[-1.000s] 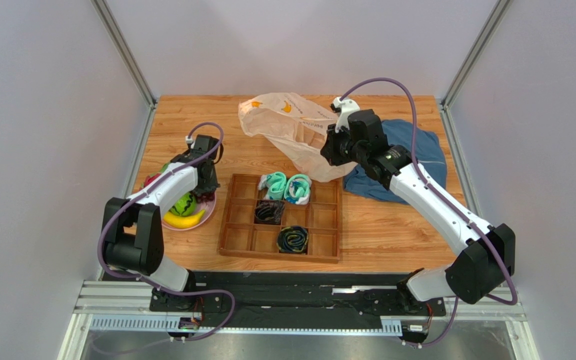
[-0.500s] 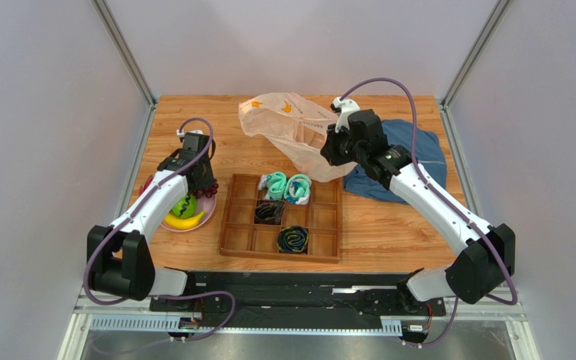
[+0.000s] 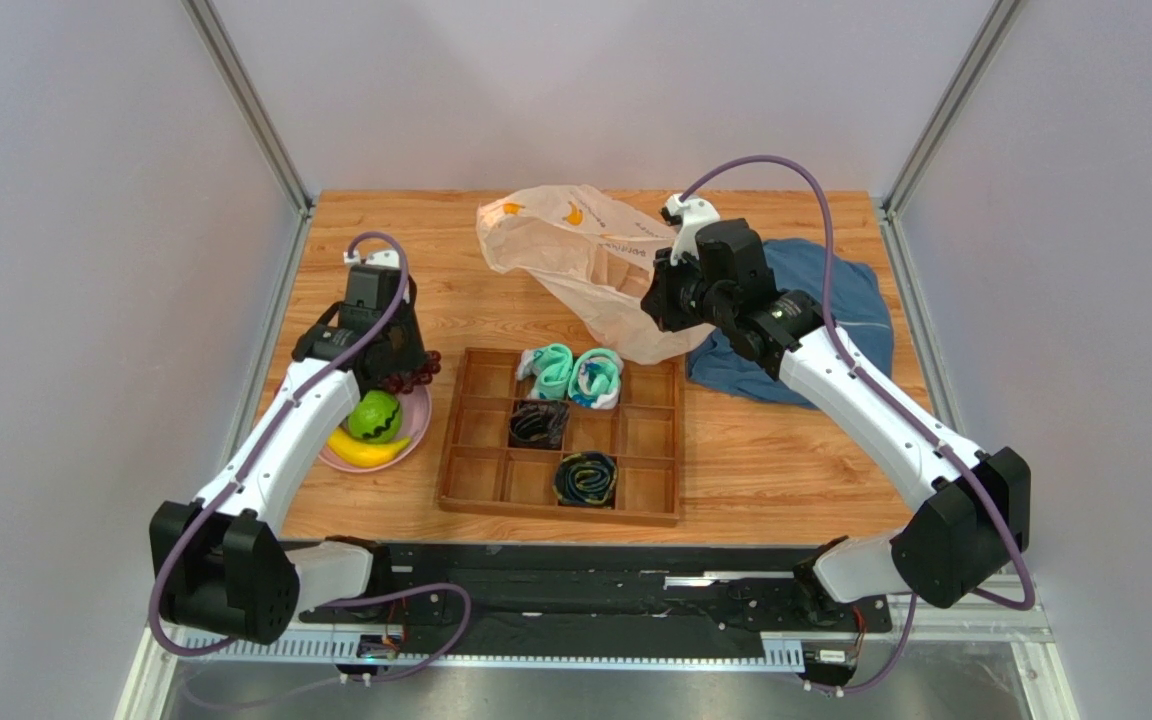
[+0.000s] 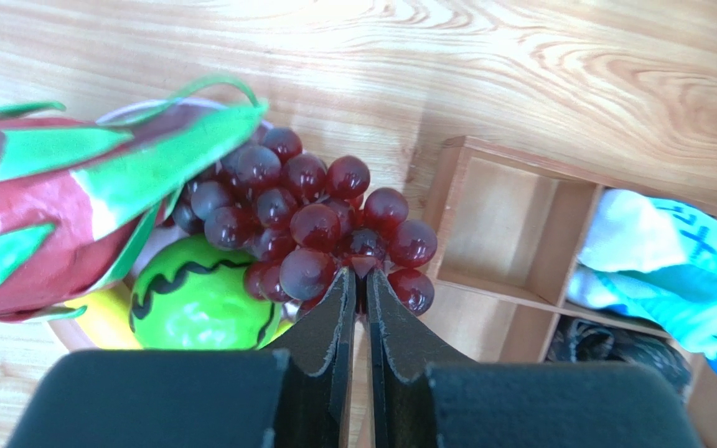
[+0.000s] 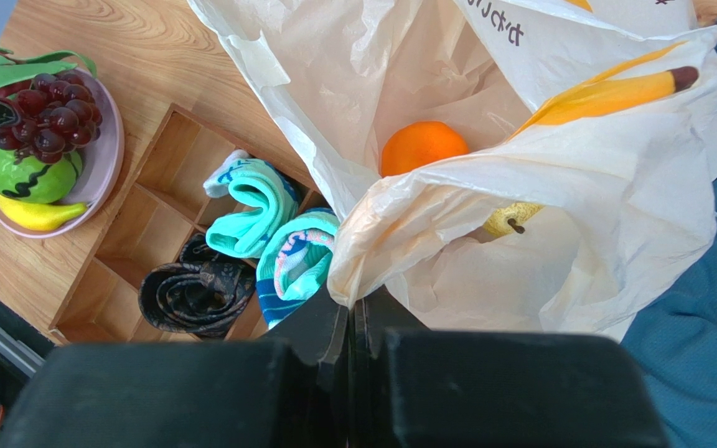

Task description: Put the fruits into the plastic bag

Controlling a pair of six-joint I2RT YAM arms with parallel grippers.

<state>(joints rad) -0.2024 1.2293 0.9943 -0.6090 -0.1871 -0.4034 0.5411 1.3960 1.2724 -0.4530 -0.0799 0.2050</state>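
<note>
My left gripper [image 4: 358, 280] is shut on the stem of the dark purple grapes [image 4: 306, 215], which hang over the pink plate [image 3: 420, 417]. On that plate lie the red-pink dragon fruit [image 4: 35, 215], the green striped melon [image 4: 199, 299] and the banana [image 3: 364, 450]. My right gripper [image 5: 353, 303] is shut on the rim of the plastic bag [image 5: 615, 187] and holds its mouth up. An orange [image 5: 422, 147] and a yellow pear [image 5: 512, 219] lie inside the bag. Seen from above, the bag [image 3: 582, 255] stands at the table's far middle.
A wooden divided tray [image 3: 455, 450] lies between the plate and the bag, with teal rolled socks [image 3: 575, 372] and dark rolled socks [image 3: 585, 477] in its compartments. A blue cloth [image 3: 838, 300] lies under my right arm. Walls enclose the table on three sides.
My left gripper has closed on the grapes, and it has moved up. The right arm and the bag have stayed put.
</note>
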